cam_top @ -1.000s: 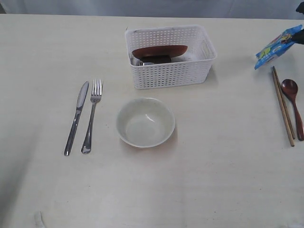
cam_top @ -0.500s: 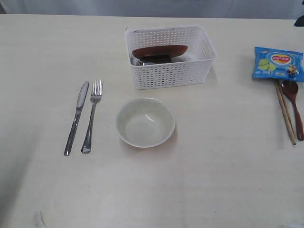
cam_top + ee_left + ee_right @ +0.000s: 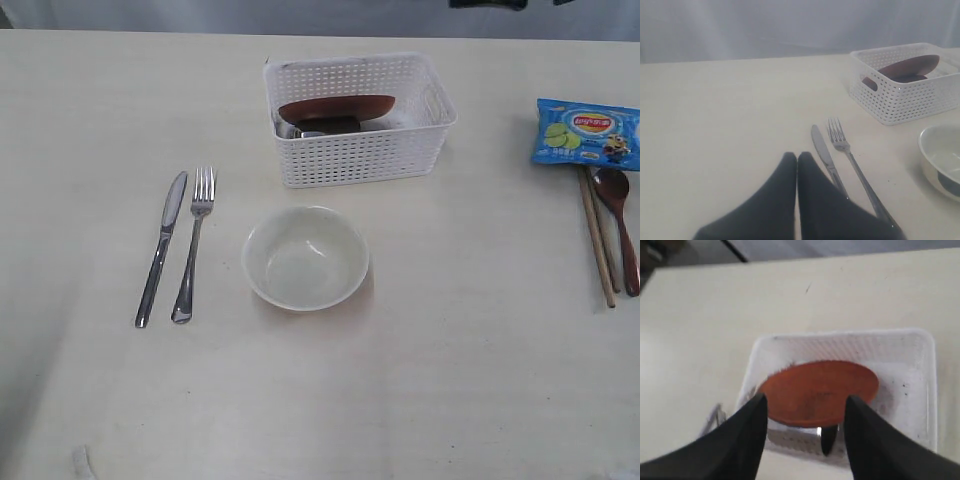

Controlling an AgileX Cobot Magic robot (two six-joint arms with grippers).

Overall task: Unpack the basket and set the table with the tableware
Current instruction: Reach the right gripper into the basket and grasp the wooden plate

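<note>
The white basket [image 3: 358, 150] stands at the back of the table [image 3: 480, 360]. A brown plate [image 3: 335, 107] rests tilted inside it, over a mostly hidden steel cup [image 3: 304, 130]. In front of the basket sits the cream bowl [image 3: 306, 257], with the knife [image 3: 162, 248] and fork [image 3: 192, 245] to its left. Chopsticks [image 3: 598, 238] and the dark spoon [image 3: 620, 210] lie at the right edge. My right gripper [image 3: 805, 402] hangs open and empty above the basket [image 3: 920, 385] and plate [image 3: 820, 390]. My left gripper [image 3: 797, 156] is shut and empty, well above the table, short of the knife [image 3: 824, 152] and fork [image 3: 847, 147].
A blue snack packet [image 3: 588, 132] lies flat at the right, covering the far ends of the chopsticks. A dark piece of the arm [image 3: 487, 3] shows at the exterior view's top edge. The left wrist view also takes in the basket [image 3: 900, 97] and bowl [image 3: 940, 160].
The blue packet, held in the air at the right edge a second ago, now lies on the table. The right gripper opened and moved over the basket.
</note>
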